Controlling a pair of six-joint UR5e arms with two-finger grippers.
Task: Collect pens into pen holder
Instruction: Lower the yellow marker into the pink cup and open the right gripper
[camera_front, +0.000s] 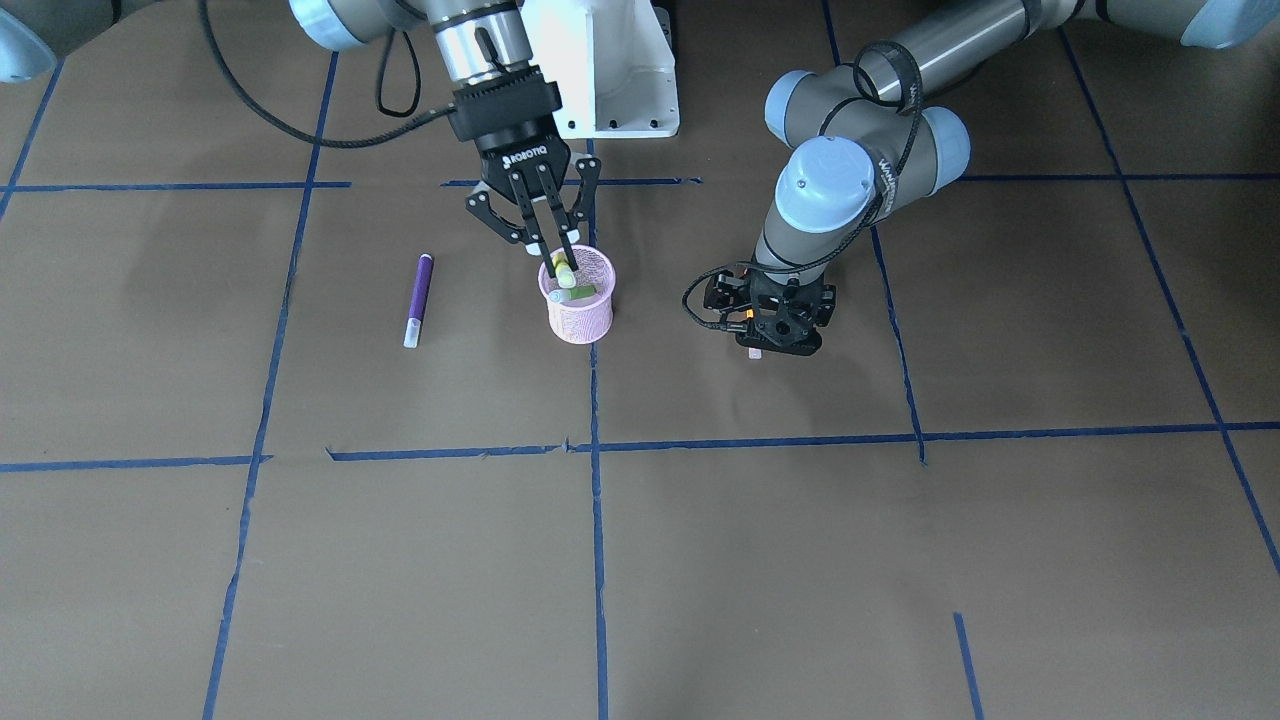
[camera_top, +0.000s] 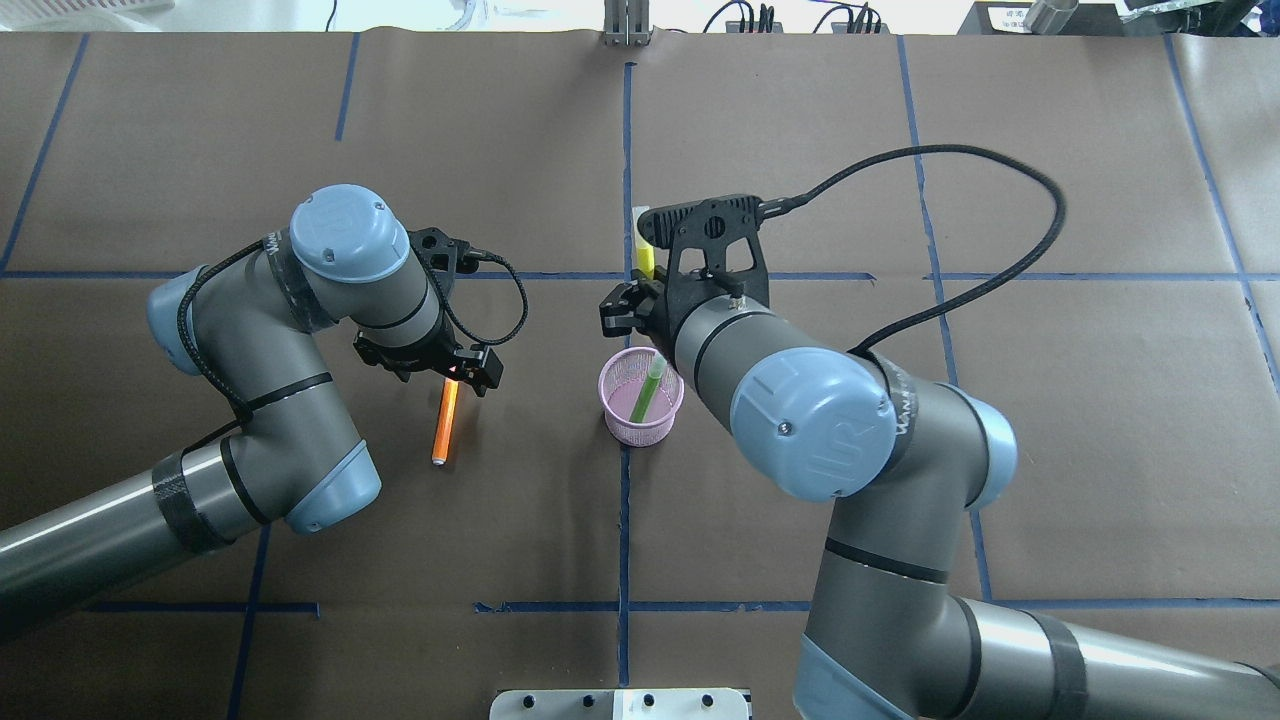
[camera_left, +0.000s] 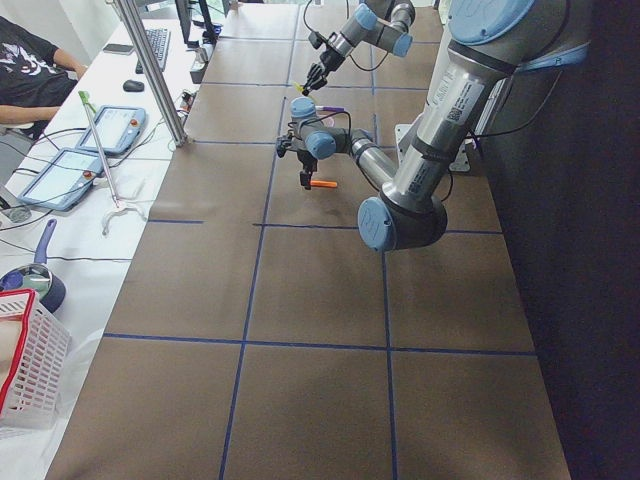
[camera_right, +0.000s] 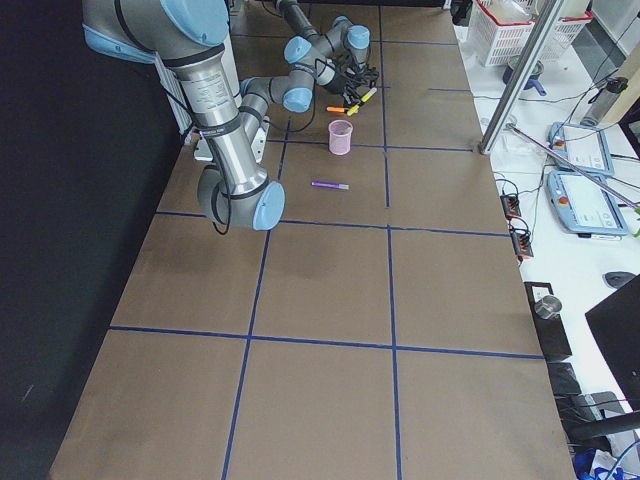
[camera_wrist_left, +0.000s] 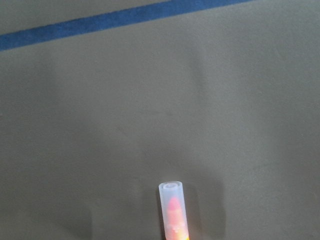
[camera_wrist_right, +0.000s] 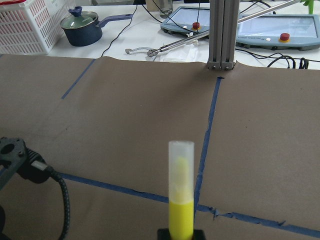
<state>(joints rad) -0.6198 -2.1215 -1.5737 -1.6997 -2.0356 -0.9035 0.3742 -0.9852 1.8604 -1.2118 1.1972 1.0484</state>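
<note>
Clamping a yellow pen (camera_wrist_right: 180, 212) between its fingers, the right claw (camera_front: 558, 258) hangs tilted just above the pink mesh cup (camera_front: 582, 322). The pen's clear cap points away from the wrist. From the front the pen's lower end sits near the rim on the robot's side; I cannot tell whether it touches. A green pen (camera_top: 652, 385) leans inside the cup, slanting across the opening.

The cup stands on a line of blue tape (camera_front: 597, 560), with brown paper (camera_front: 800, 560) all around it. On the robot's right, well apart from the cup, a purple pen (camera_front: 420, 298) lies flat, its pale cap toward the operators' side.

On the other side of the cup, the left claw (camera_top: 450, 376) points down, low over one end of an orange pen (camera_top: 444, 430). The rest of that pen runs back toward the robot. The left wrist view shows only its clear cap over the paper, so I cannot tell whether the jaws grip it. A wide strip of paper separates this claw from the cup.
</note>
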